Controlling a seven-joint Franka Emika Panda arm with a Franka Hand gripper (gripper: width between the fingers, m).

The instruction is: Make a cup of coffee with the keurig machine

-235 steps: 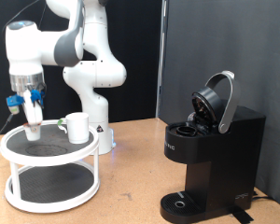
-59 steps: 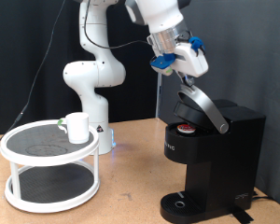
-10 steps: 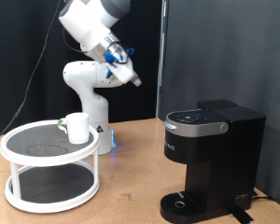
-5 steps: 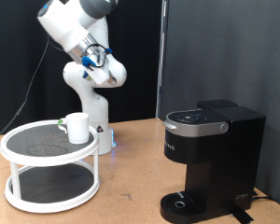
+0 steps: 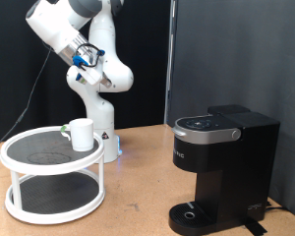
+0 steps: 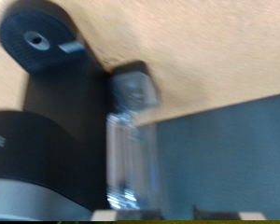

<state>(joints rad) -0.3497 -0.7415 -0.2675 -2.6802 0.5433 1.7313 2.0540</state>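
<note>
While the keurig machine (image 5: 219, 167) stands lid-down in the exterior view, the cup (image 5: 81, 134) sits well apart on the top tier of a round white stand (image 5: 51, 177). Gripper (image 5: 82, 67) hangs high above the cup; jaw state cannot be told. Wrist view: blurred keurig machine (image 6: 56, 112), fingertips at the bottom edge.

Open tabletop (image 5: 138, 187) between the two-tier round stand (image 5: 51, 177) and the keurig machine (image 5: 221, 167). Clear air above the cup (image 5: 82, 134), standing at the stand's upper tier toward the exterior view's right. Robot base (image 5: 98, 108) close behind the cup. Machine lid shut flat; free space over it. Pincer (image 5: 86, 61) high, well apart from all.
</note>
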